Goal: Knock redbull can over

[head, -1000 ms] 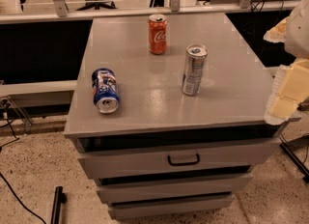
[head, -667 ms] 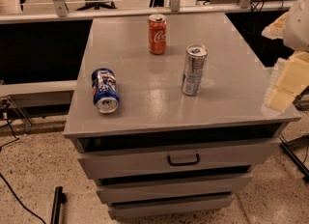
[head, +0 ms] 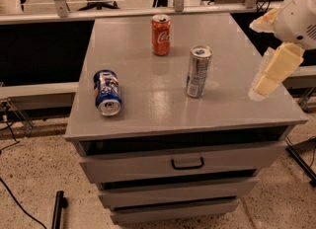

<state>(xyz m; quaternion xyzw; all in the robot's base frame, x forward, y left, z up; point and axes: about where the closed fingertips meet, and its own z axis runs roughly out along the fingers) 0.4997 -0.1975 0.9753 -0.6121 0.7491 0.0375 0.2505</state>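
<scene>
On the grey worktop (head: 148,109), a little to the right of its middle, the redbull can (head: 198,71) stands upright, slim and silver with faint blue markings, its pale top facing up. At about 11 o'clock from it, nearer the far edge, an orange-red cola can (head: 161,35) also stands upright, apart from it. At about 8 o'clock from the redbull can, near the left edge, a fatter blue can (head: 107,93) lies on its side with its silver top turned toward the front edge. None of the three cans touches another.

At about 3 o'clock from the redbull can, the gripper (head: 261,87) hangs at the worktop's right edge, a cream-coloured part slanting down and to the left from a white arm (head: 298,11) that enters at the upper right corner. It is apart from the can, with bare worktop between them, and it holds nothing that can be seen. Whether it is released or clenched cannot be told from this angle.

Below the worktop, the cabinet shows three grey drawers; the top drawer (head: 148,166) carries a dark handle (head: 187,164) at its middle. The cabinet stands on a speckled floor (head: 29,173), where a black bar (head: 58,208) lies at about 7 o'clock from the cabinet.
</scene>
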